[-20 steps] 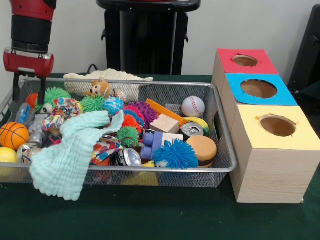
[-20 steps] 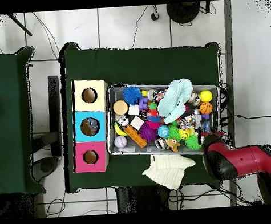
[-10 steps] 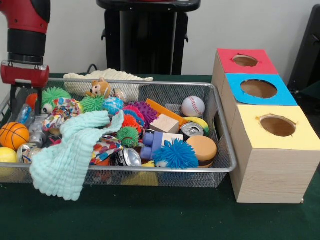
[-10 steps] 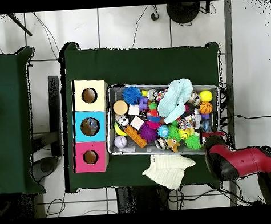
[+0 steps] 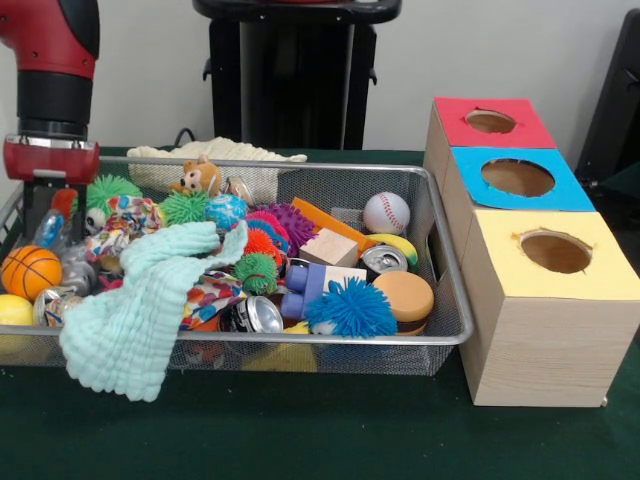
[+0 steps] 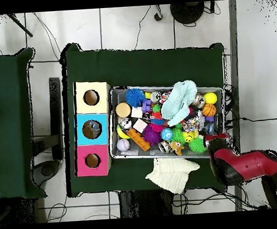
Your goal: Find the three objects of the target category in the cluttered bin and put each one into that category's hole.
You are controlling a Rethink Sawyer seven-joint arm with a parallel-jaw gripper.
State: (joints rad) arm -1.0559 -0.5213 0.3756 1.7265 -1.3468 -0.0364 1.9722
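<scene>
One wire bin, packed. Three hole boxes in a row at the bin's 3 o'clock in the front view: red box, blue box, yellow box. Counted: one baseball, one basketball, at least three cans, one blue spiky ball, one teddy bear, one mint cloth draped over the front rim. Dark green surface; tiled floor around. Cream cloth lies outside the bin. Gripper is over the bin's left end, beside the basketball; cannot tell whether fingers are spread or together.
</scene>
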